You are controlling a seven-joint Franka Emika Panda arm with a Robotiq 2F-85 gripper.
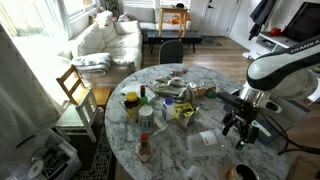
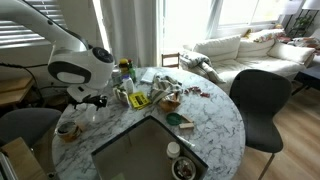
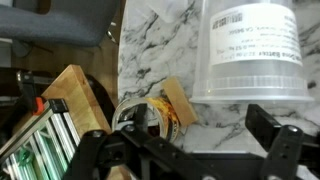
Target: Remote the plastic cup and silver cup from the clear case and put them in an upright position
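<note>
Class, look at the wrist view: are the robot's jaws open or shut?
Open. The gripper shows both jaws standing far apart, with marble tabletop visible between them.

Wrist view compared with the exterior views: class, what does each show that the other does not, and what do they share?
Only the wrist view clearly shows the printed label on the translucent plastic container, and the gripper close up, with its fingers spread apart. Only the exterior views show the white sofa and the robot's white arm; in an exterior view there is also a grey rectangular tray and a black chair. Both share the marble table under the gripper.
</note>
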